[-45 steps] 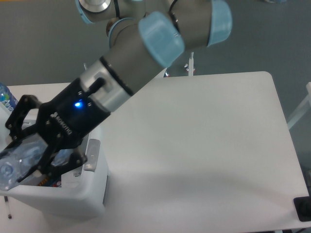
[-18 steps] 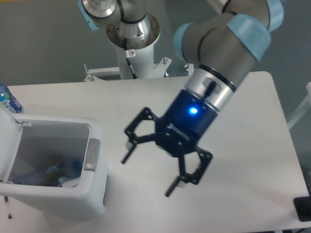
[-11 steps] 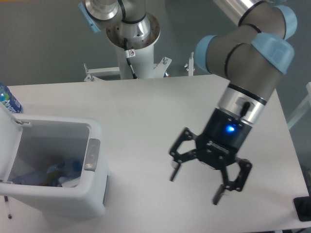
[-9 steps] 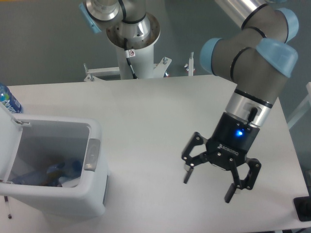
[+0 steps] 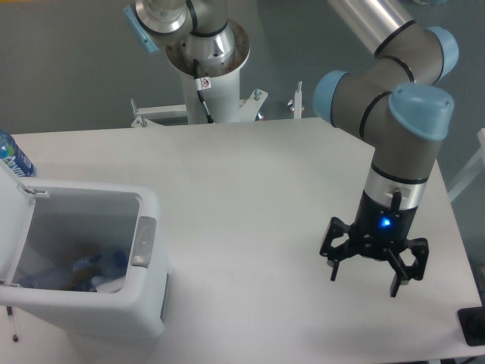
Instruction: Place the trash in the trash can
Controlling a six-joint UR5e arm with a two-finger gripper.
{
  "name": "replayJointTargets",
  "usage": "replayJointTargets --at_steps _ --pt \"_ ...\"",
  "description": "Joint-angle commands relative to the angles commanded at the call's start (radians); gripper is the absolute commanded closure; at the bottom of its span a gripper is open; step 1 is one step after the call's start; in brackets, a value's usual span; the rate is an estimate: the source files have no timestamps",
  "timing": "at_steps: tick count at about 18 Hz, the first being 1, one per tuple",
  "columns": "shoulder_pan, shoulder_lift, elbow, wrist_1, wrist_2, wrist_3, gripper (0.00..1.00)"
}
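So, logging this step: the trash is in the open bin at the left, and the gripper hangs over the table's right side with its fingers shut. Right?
Not quite: the camera view shows the gripper with its fingers spread open and empty. The rest holds: trash lies in the open bin at the left, and the gripper is over the table's right side.

The setting is a robotics laboratory or test cell. Indicators: an industrial-type arm point(image 5: 398, 114) with grey links and pale blue joint caps, mounted on a white pedestal point(image 5: 206, 72) bolted beside a plain white table point(image 5: 250, 189); a bare grey wall and floor behind. Nothing domestic or decorative stands around the work surface.
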Motion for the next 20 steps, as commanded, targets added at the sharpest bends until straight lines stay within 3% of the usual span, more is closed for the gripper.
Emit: replayJointTargets --at_steps 1,7,13,15,20 --pt "0.000 0.002 0.000 -0.028 0.029 0.031 0.00" --pt "-0.002 -0.037 -0.012 -0.043 0.232 0.232 0.00" --pt "-0.001 -0.037 -0.031 -0.040 0.253 0.424 0.00" --pt "-0.006 -0.040 -0.028 -0.046 0.324 0.439 0.00" --pt "0.000 -0.028 -0.041 -0.065 0.322 0.439 0.00"
